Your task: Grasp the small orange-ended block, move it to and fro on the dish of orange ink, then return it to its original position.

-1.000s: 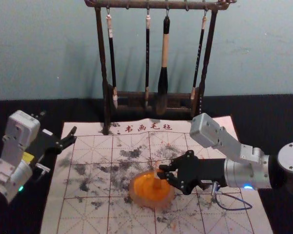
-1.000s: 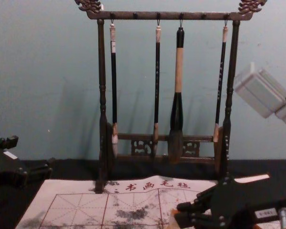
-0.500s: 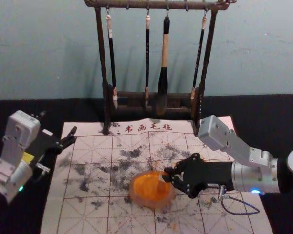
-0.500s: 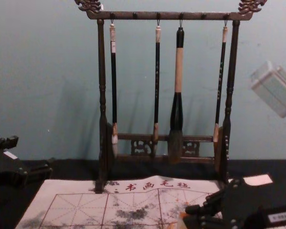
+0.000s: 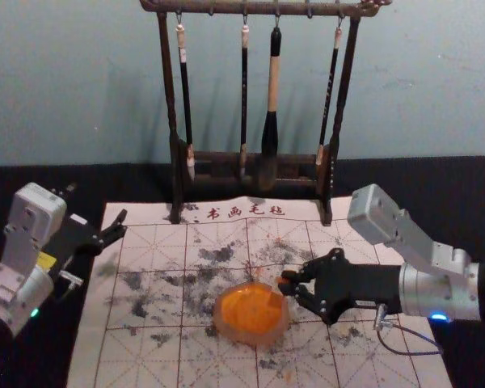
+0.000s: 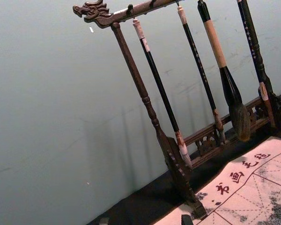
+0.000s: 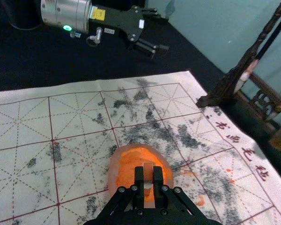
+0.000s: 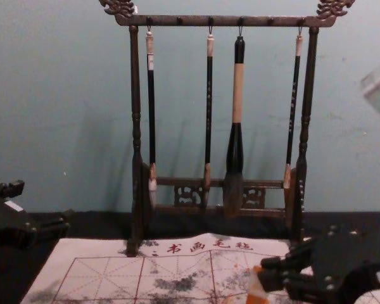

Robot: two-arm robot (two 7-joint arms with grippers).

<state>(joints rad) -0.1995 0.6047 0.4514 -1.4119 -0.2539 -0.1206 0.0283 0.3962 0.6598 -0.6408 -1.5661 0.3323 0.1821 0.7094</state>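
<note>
My right end effector [image 5: 288, 284] is clamped on the small orange-ended block [image 8: 256, 292], with one finger pressed to each side of it. Taking 12 o'clock as straight away from my body and the ink dish as the clock's centre, I have the fingertips and the block at about 2 o'clock, by the dish's rim. My wrist reaches in from 3 o'clock, level with the lower brush-rack side and well short of it. In the chest view the block points down out of my grip, orange and pale surfaces both showing; whether its lower end touches the dish, I cannot tell.

The dish [image 5: 259, 337] sits on the felt mat [image 5: 145, 356], and orange ink [image 5: 246, 310] covers its middle (a bright pool, against all the dark smudges on the felt). A few orange specks and smears mark the mat around it too. The mat has a printed grid of red lines and a row of red characters [image 5: 245, 212] along its 12 o'clock edge, and it lies over the black surface of the table [image 5: 436, 190].

My left end effector [image 5: 95, 206] is parked at about 10 o'clock, near the mat's edge, its fingers spread apart and nothing between them.

At 12 o'clock stands the dark wooden brush rack [image 5: 263, 8]. Four brushes hang from it, tips down: three slim ones, and a thick brush [image 5: 273, 81] with a pale wooden band, slightly toward 1 o'clock.
</note>
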